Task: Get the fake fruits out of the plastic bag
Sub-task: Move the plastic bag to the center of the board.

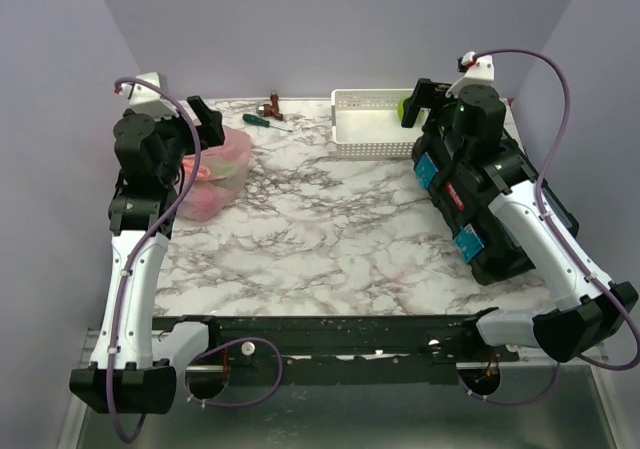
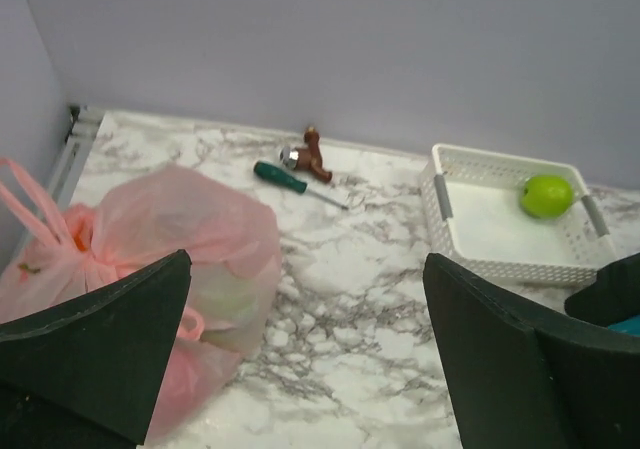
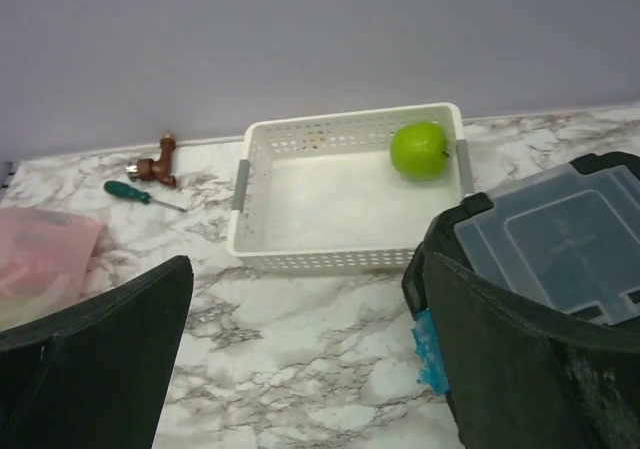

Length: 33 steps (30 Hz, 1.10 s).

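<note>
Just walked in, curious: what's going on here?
Two robot arms are unpacking a translucent pink plastic bag. The left arm hovers by the bag, jaws open and empty. One glossy green plastic apple lies in the white perforated plastic basket near the right arm, whose jaws are open too. Coloured shapes show through the bag.

The top camera looks down from above the near edge over the whole worktop (image 1: 330,219). Both wrist cameras look low toward the far wall (image 2: 350,39), sharing the white basket (image 2: 505,267) and screwdriver (image 2: 278,177).
</note>
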Each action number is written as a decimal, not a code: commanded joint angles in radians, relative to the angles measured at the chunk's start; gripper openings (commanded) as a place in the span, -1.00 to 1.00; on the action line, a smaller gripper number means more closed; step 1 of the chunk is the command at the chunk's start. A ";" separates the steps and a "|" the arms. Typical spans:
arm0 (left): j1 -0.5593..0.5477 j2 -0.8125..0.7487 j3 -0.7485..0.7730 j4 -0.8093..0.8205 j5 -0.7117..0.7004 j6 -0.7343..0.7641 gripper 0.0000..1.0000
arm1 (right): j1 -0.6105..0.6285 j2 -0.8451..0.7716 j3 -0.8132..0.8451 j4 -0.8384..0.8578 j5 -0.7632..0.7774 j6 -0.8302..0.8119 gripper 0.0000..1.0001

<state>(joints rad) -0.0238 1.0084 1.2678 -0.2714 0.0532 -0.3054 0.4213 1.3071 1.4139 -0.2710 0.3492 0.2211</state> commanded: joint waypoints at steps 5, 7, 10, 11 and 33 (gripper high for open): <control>0.014 0.115 0.006 -0.127 -0.116 -0.119 0.98 | 0.055 0.102 0.030 -0.029 -0.158 0.133 1.00; 0.015 0.140 0.015 -0.148 -0.130 -0.145 0.97 | 0.061 0.131 0.030 -0.045 -0.195 0.169 1.00; 0.059 0.170 0.007 -0.168 -0.147 -0.202 0.97 | 0.073 0.152 0.012 -0.047 -0.188 0.217 1.00; 0.075 0.184 0.006 -0.173 -0.140 -0.218 0.98 | 0.076 0.159 0.012 -0.050 -0.183 0.237 1.00; 0.315 0.548 0.080 -0.361 0.015 -0.537 0.98 | 0.075 0.203 -0.181 0.223 -0.698 0.427 1.00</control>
<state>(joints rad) 0.2825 1.4929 1.2964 -0.5385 0.1890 -0.8131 0.4938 1.5055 1.2770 -0.1501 -0.2443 0.6132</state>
